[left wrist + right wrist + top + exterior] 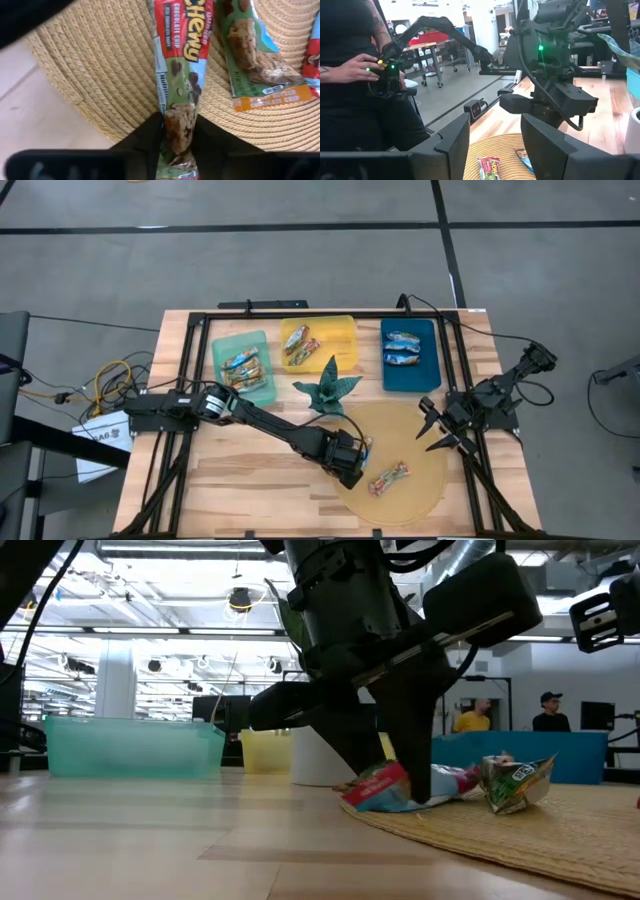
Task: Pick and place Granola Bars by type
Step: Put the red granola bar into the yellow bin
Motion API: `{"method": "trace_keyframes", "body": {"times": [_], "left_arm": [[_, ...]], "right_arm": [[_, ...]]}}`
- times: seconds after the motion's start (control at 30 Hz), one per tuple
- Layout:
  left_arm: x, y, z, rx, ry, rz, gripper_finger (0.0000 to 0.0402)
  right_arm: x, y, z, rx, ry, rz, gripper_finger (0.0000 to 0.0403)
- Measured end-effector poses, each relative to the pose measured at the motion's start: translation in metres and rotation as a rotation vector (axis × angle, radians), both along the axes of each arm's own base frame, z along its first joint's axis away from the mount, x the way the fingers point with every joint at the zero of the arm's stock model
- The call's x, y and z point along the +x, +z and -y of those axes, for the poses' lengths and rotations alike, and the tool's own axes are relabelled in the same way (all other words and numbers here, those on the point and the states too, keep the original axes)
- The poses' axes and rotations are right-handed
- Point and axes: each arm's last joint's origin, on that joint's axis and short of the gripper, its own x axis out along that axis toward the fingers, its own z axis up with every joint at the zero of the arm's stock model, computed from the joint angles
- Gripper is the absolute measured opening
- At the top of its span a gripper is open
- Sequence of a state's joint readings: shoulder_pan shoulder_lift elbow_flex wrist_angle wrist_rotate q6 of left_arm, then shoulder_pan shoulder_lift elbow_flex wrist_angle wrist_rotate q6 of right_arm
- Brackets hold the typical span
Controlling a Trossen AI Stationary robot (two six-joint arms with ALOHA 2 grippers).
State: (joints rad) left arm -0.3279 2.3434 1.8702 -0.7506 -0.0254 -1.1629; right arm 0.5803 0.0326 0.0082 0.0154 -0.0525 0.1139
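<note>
A round woven mat (400, 440) lies at the table's near right. On it is a granola bar in a red and green wrapper (182, 45), with my left gripper (179, 125) shut on it. Two more bars (390, 478) lie close by on the mat; one has an orange label (250, 55). In the low view the left fingers (415, 740) point steeply down onto the held bar (380, 790). My right gripper (440, 428) waits open at the mat's right edge, its fingers (450, 145) wide apart and touching nothing. My left gripper pinches the red and green bar between its two fingers, which sit on the two long edges near one end (180, 131). The fingers come from above, slanting steeply down, and lie across the bar. The bar rests on the mat (470, 825), its other end stretching away from the fingers.
Along the far side stand a green tray (262, 385), a yellow tray (340, 330) and a blue tray (425, 375), each holding bars. A green star-shaped plant (328, 390) stands between the trays and the mat. A person (350, 75) stands beyond the table.
</note>
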Motion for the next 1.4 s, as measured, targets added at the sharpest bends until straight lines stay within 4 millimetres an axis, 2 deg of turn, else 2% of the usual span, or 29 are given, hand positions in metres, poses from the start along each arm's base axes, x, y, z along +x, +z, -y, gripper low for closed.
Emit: {"method": "trace_keyframes", "body": {"times": [0.27,0.43,0.6,0.87,1.23,1.4], "left_arm": [[0.001,0.0,0.001,-0.005,-0.003,0.01,0.003],[0.004,0.004,0.002,-0.001,-0.047,0.041,0.0023],[0.011,0.017,0.003,0.035,-0.075,0.105,0.0024],[0.027,0.059,0.006,0.134,-0.123,0.275,0.0021],[0.041,0.146,0.002,0.279,-0.195,0.556,0.002],[0.038,0.176,-0.004,0.294,-0.202,0.678,0.002]], "right_arm": [[0.0,0.0,0.0,0.0,0.0,0.0,0.0169],[0.0,0.0,0.0,0.0,0.0,0.0,0.0169],[0.0,0.0,0.0,0.0,0.0,0.0,0.0169],[0.0,0.0,0.0,0.0,0.0,-0.001,0.0169],[0.0,0.0,0.0,0.0,0.0,-0.001,0.0169],[0.0,0.0,0.0,0.0,-0.001,0.0,0.0169]]}}
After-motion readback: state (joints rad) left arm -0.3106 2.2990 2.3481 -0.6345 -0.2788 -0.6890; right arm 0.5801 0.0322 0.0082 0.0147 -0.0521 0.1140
